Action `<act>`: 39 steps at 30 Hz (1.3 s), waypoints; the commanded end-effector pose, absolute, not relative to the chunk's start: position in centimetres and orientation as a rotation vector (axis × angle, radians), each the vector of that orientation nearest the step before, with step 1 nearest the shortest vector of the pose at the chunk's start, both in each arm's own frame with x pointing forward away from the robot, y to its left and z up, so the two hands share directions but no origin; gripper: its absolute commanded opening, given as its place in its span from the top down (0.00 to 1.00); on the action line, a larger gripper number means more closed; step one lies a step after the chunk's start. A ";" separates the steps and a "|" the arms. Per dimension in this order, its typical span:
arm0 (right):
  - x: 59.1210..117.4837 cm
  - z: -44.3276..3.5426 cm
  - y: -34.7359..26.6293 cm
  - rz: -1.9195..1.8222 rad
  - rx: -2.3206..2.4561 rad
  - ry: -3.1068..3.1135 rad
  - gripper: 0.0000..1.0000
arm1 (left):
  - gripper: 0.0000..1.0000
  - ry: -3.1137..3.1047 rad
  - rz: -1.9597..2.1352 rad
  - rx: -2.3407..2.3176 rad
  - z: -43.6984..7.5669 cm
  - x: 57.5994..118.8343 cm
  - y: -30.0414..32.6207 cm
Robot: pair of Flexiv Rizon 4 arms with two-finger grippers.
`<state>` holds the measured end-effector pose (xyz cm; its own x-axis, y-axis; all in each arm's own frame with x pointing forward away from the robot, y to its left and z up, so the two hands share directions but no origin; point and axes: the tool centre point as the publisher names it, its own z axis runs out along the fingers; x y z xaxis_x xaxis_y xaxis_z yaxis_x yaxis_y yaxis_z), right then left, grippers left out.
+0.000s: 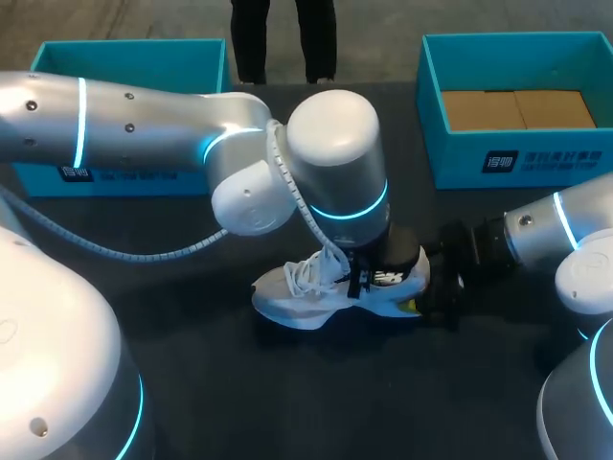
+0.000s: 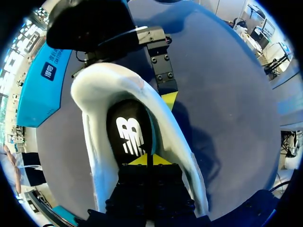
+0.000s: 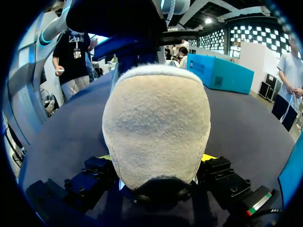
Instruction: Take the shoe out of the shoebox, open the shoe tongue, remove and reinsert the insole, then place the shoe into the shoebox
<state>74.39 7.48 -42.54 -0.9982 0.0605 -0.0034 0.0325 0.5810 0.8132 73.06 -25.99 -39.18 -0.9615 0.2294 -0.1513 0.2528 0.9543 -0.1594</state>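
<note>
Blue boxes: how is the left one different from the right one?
The right blue box shows brown cardboard inside; in the left blue box the bottom is hidden. The left arm crosses over the left blue box; nothing covers the right blue box. Both are open and blue.

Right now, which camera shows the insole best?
Left wrist view: it looks down into the shoe at the black insole. Head view: my left arm partly covers the opening, only part of the insole visible. Right wrist view: only the heel from outside.

dark matte table (image 1: 316, 402) under soft, even light
</note>
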 end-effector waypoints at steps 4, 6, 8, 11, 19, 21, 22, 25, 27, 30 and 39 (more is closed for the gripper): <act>74.4 -42.6 7.7 1.414 0.083 2.769 1.00 | 1.00 2.967 -0.301 0.375 -37.3 73.1 -25.2; 74.4 -42.6 7.7 1.414 0.083 2.769 1.00 | 1.00 2.970 -0.302 0.380 -36.9 73.2 -25.2; 74.4 -42.6 7.7 1.414 0.083 2.769 1.00 | 1.00 2.976 -0.317 0.382 -36.5 73.3 -25.1; 74.4 -42.6 7.7 1.414 0.083 2.769 1.00 | 1.00 2.995 -0.357 0.388 -35.9 73.6 -24.9; 74.4 -42.6 7.7 1.414 0.083 2.769 1.00 | 1.00 3.027 -0.424 0.396 -34.6 74.3 -24.5; 74.4 -42.6 7.7 1.414 0.083 2.769 1.00 | 1.00 3.030 -0.437 0.401 -34.2 74.3 -24.4; 74.4 -42.6 7.7 1.414 0.083 2.769 1.00 | 1.00 3.036 -0.473 0.409 -34.1 74.3 -24.4; 74.4 -42.6 7.7 1.414 0.083 2.769 1.00 | 1.00 3.045 -0.535 0.417 -33.5 74.3 -24.5; 74.4 -42.6 7.7 1.414 0.083 2.769 1.00 | 1.00 3.049 -0.551 0.416 -33.1 74.2 -24.4; 74.4 -42.6 7.7 1.414 0.083 2.769 1.00 | 1.00 3.040 -0.568 0.414 -32.5 74.1 -24.1; 74.4 -42.6 7.7 1.414 0.083 2.769 1.00 | 1.00 3.015 -0.616 0.368 -31.8 74.0 -23.0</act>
<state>74.38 7.52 -42.54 -0.9982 0.0605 -0.0036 0.0323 0.5809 0.8133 74.32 -24.13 -32.02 -0.9710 0.2254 -0.0793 0.2386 0.8986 -0.3683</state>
